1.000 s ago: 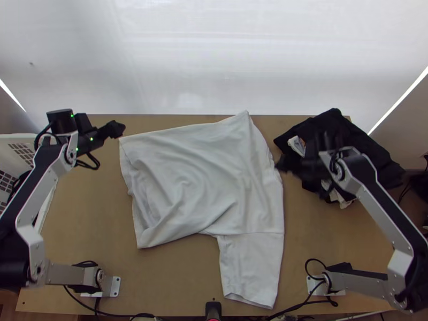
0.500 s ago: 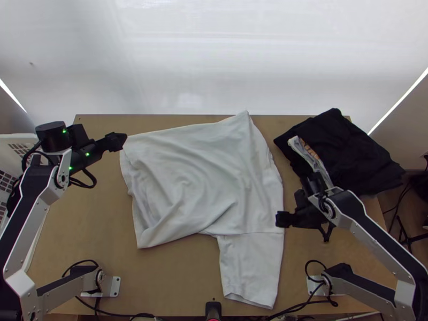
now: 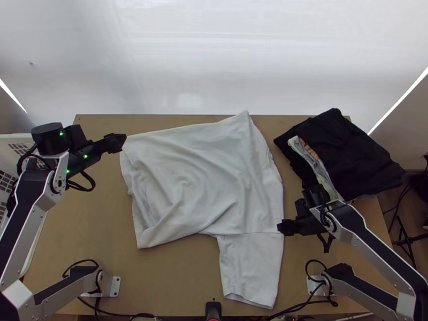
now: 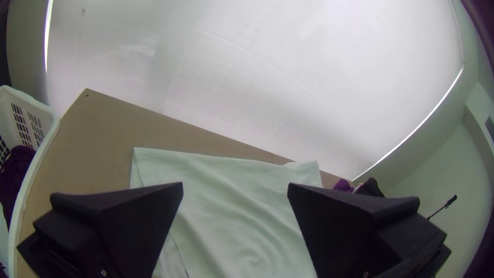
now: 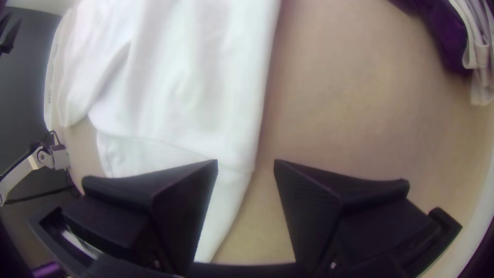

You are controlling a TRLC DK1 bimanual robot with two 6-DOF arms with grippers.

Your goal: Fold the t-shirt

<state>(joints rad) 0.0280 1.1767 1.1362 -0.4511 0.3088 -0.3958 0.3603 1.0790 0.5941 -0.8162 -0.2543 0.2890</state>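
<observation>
T-shirt [image 3: 198, 182] lies on the table [image 3: 176, 283], near sleeve [image 3: 250, 270] outstretched; right gripper [image 5: 246, 163], fingers apart, sits by its seam [image 3: 257, 233], apparently to fold it in; left gripper [image 4: 235, 190], fingers parted, flanks the far-left corner [image 3: 125, 142].

Robot workstation, lab-style setup – two jointed arms, left [image 3: 24, 214] and right [image 3: 369, 238], on metal base plates [image 3: 115, 287] fixed to a light wooden table [image 3: 176, 278], black cables [image 3: 85, 303] along its near edge. Pale smooth backdrop [image 3: 214, 59] behind the table, bright slits of light at both sides. Laundry-type props: white plastic basket [image 4: 47, 141], dark clothes pile [image 3: 358, 155]. Black stand [image 3: 407, 242] on the floor beside the table – can't tell what building the room is in.
</observation>
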